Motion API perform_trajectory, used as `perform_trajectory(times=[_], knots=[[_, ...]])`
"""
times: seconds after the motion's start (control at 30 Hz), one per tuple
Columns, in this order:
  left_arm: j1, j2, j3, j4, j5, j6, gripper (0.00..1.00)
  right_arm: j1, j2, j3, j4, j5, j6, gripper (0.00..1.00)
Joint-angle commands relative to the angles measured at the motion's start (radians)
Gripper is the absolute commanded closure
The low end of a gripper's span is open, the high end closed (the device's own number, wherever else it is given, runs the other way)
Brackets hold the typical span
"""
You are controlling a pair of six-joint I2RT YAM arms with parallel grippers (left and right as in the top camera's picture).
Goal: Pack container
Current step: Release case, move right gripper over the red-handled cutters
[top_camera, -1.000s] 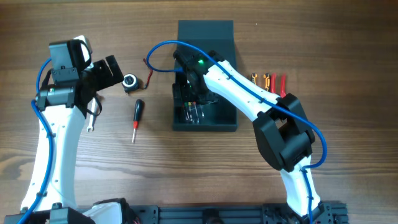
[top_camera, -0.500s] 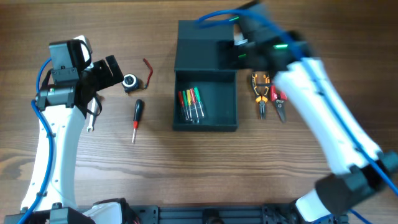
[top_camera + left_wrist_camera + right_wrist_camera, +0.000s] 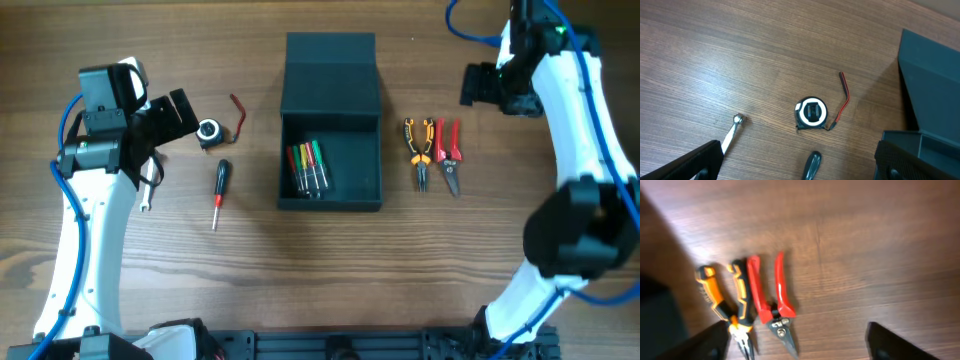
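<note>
The dark teal-grey container stands open at the table's middle, its flap lid laid back. Several small screwdrivers lie inside at its left. My left gripper is open and empty, left of the box, above a tape measure that also shows in the left wrist view. My right gripper is open and empty, up at the back right. In its wrist view orange pliers and red snips lie below it.
A black-handled screwdriver lies left of the box, its handle tip in the left wrist view. A metal tool lies by the left arm. Orange pliers and red snips lie right of the box.
My right arm has pulled out of the box and swung up to the back right, leaving the small screwdrivers inside. The left arm has not moved.
</note>
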Motion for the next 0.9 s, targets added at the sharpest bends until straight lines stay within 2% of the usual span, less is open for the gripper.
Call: perform_trajectory(times=[0.0, 0.13, 0.4, 0.67, 0.8, 0.87], knots=[[0.006, 0.002, 0.018, 0.003, 0.013, 0.016, 0.00, 0.001, 0.117, -0.004, -0.018, -0.093, -0.019, 0.21], [0.006, 0.002, 0.018, 0.003, 0.013, 0.016, 0.00, 0.003, 0.206, -0.004, -0.009, -0.102, -0.040, 0.29], [0.006, 0.002, 0.018, 0.003, 0.013, 0.016, 0.00, 0.010, 0.232, -0.010, 0.038, -0.092, -0.071, 0.36], [0.006, 0.002, 0.018, 0.003, 0.013, 0.016, 0.00, 0.022, 0.232, -0.158, 0.131, -0.059, -0.040, 0.38], [0.006, 0.002, 0.018, 0.003, 0.013, 0.016, 0.00, 0.022, 0.232, -0.231, 0.181, -0.058, -0.016, 0.42], [0.006, 0.002, 0.018, 0.003, 0.013, 0.016, 0.00, 0.022, 0.232, -0.243, 0.187, -0.058, -0.015, 0.47]])
